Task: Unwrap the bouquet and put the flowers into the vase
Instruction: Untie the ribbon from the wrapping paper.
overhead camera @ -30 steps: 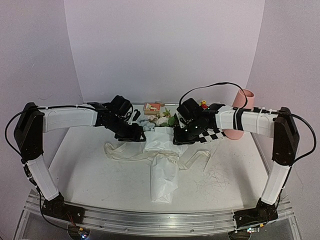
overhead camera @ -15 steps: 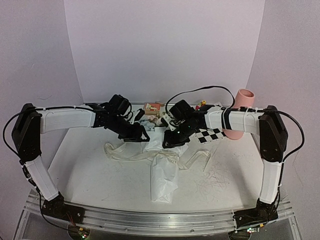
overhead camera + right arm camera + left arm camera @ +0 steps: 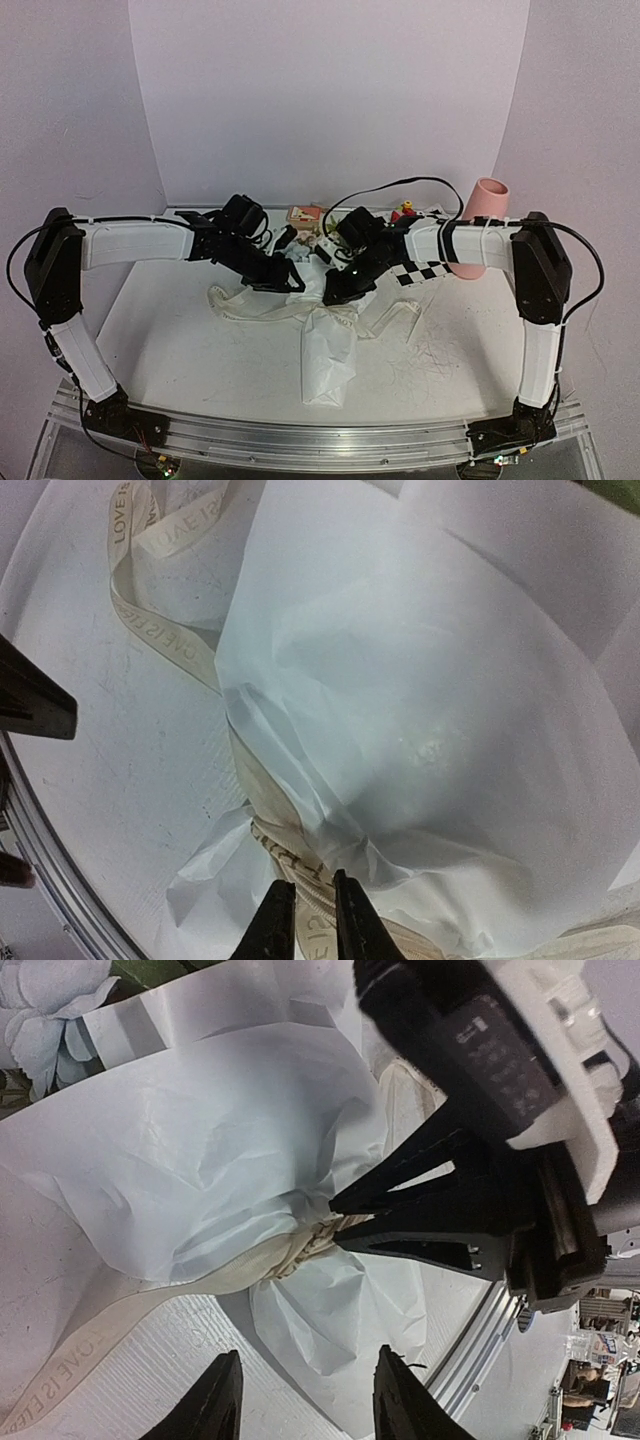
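As the bouquet (image 3: 328, 350) is laid stems-near, blooms-far, the ribbon (image 3: 300, 1245) at its waist is pinched by the right gripper (image 3: 335, 293); left gripper (image 3: 305, 1390) half open alongside, empty.

Left claw (image 3: 308, 1365) parted; right claw (image 3: 312, 884) pinched tight.

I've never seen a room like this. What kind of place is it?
Probably a robot test lab, not a home. Two robot arms are bolted to a metal rail, plain walls box in the table, and a checkerboard card lies by the vase.
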Robot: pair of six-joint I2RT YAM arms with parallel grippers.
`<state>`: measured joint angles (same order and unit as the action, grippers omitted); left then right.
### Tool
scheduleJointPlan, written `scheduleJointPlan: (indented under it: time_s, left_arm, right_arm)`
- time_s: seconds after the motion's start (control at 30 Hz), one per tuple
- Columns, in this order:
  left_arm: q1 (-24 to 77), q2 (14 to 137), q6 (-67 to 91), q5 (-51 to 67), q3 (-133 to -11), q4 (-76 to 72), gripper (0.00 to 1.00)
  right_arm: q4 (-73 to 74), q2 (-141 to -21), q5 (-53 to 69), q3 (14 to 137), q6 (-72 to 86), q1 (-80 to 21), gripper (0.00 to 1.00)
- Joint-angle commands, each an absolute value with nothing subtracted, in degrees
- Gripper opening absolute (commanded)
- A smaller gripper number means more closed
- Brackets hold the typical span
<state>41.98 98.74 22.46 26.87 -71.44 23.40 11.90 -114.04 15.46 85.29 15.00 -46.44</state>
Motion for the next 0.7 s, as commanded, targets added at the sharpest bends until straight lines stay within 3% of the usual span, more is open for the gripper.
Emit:
scheduleJointPlan:
  time_s: [0.0, 0.1, 0.17, 0.2, 0.67]
  left_arm:
    - [42.5, 97.7, 22.4, 27.2, -71.1, 21.7, 0.46]
    - [43.1, 97.9, 22.6, 26.9, -71.1, 21.7, 0.45]
    - [43.5, 98.1, 22.6, 26.7, -71.3, 21.7, 0.44]
    - [43.7, 98.2, 22.6, 26.6, -71.3, 21.6, 0.43]
    - [49.2, 101.6, 25.6, 18.4, -75.0, 21.7, 0.38]
  right_arm:
    - [14.2, -115.1, 15.7, 83.5, 13.7, -47.2, 0.15]
    - [14.1, -114.7, 15.1, 83.2, 13.5, -47.3, 0.12]
    - [14.2, -114.3, 14.1, 82.9, 13.3, -47.4, 0.01]
    - [14.1, -113.8, 13.5, 82.6, 13.2, -47.4, 0.00]
    - [12.8, -102.2, 9.0, 77.3, 13.7, -47.5, 0.00]
